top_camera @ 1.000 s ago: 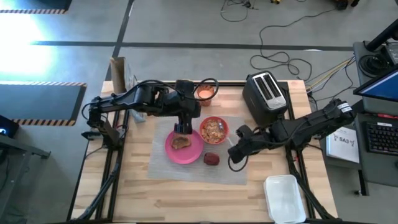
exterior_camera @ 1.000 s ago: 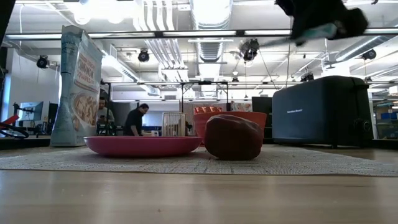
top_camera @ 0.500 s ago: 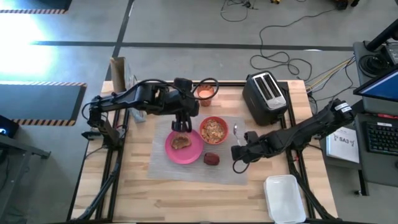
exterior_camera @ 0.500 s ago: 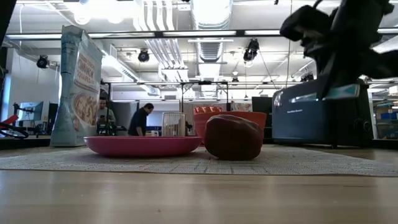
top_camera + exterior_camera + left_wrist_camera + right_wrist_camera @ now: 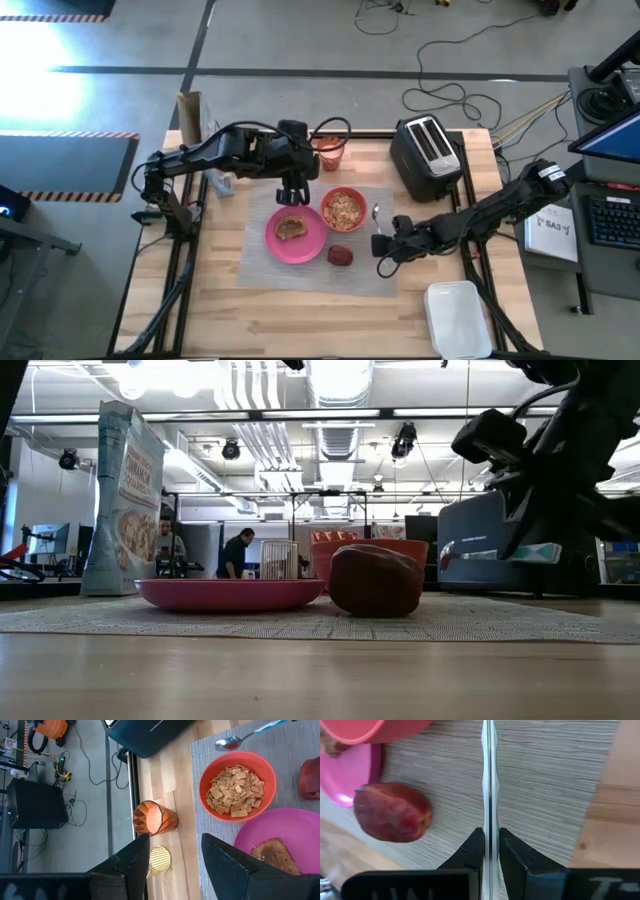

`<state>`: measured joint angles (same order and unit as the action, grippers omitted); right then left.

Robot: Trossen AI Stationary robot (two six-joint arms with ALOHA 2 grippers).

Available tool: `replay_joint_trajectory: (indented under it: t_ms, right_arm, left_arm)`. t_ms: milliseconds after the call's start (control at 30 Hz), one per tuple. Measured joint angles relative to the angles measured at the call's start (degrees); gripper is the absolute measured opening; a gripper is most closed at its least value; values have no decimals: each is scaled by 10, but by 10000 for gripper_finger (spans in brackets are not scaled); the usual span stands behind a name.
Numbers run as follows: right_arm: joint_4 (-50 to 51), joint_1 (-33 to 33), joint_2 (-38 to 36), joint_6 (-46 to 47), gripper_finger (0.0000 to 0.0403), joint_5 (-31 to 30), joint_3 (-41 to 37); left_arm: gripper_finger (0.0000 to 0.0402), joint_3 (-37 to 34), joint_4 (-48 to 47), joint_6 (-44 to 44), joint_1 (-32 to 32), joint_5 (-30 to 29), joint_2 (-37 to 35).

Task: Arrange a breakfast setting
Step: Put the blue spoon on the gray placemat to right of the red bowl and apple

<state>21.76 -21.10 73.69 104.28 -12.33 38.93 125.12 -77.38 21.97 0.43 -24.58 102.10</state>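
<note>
Placing the spoon is the step you have in hand. Your right gripper, just right of centre in the high view, is clamped on the handle of the thin metal spoon; the right wrist view shows the handle edge-on, pinched between the two dark fingers. The spoon's bowl points toward the small red bowl of cereal squares and hangs over the grey rectangular woven placemat, near the bowl's right side. From these views you cannot tell whether the spoon touches the mat yet; in the low view it seems to sit a little above it.

Your left gripper hovers above the upper edge of the round pink plate, its fingers apart and holding nothing. The browned toast slice lies on the plate, the dark red apple sits on the mat just beside the plate's right rim, and the clear glass of orange drink stands on the wood above the mat.

Next, judge the height, lower the spoon flat onto the mat right of the bowl, then open up. Keep clear of the apple and the bowl's rim.
</note>
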Motion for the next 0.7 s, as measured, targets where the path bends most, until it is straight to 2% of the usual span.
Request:
replay_joint_trajectory:
  t_ms: [133, 300, 700]
  right_arm:
    - [-50, 0, 0, -17, 34, -10, -18]
    - [-58, 0, 8, -14, 35, -14, -24]
    - [-122, 1, 80, -9, 40, 4, -24]
  left_arm:
    - [164, 0, 0, -1, 1, 0, 0]
    - [164, 0, 0, -4, 1, 0, 0]
    - [164, 0, 0, -4, 1, 1, 0]
